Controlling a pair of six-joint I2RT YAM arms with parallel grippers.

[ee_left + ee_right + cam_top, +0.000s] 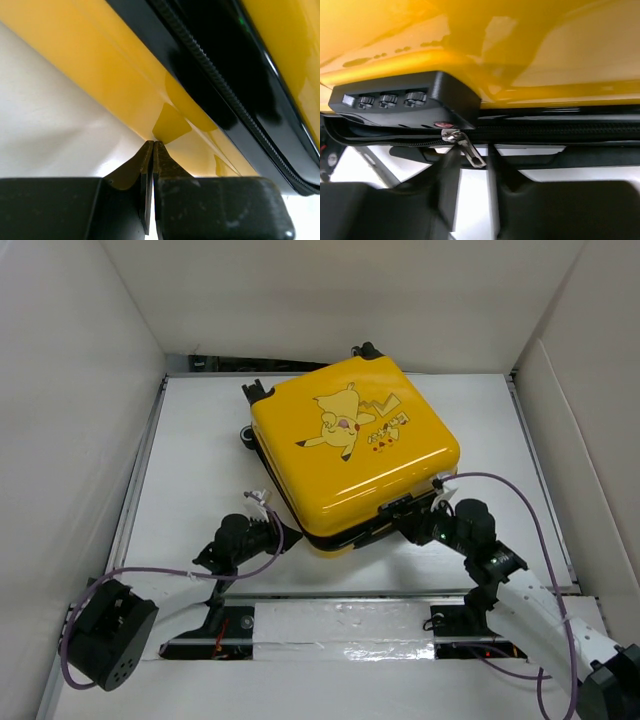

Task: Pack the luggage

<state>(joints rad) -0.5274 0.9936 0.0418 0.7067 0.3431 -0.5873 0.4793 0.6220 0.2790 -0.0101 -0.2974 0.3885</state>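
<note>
The luggage (352,445) is a yellow hard-shell case with a Pikachu print, lying flat with its lid down in the middle of the white table (190,460). My left gripper (272,531) is shut and empty, its tips (152,144) against the lower yellow shell (115,85) just under the black zipper band (215,75). At the middle of the case's near side, my right gripper (425,524) is below the black combination lock (405,99). Its fingers (449,175) stand apart, one blurred, with the metal zipper pull (471,150) hanging between them.
White walls (70,420) enclose the table on the left, back and right. Grey-purple cables (520,495) loop from both arms. A taped rail (340,625) runs along the near edge between the arm bases. The case's black wheels (256,392) face the back left.
</note>
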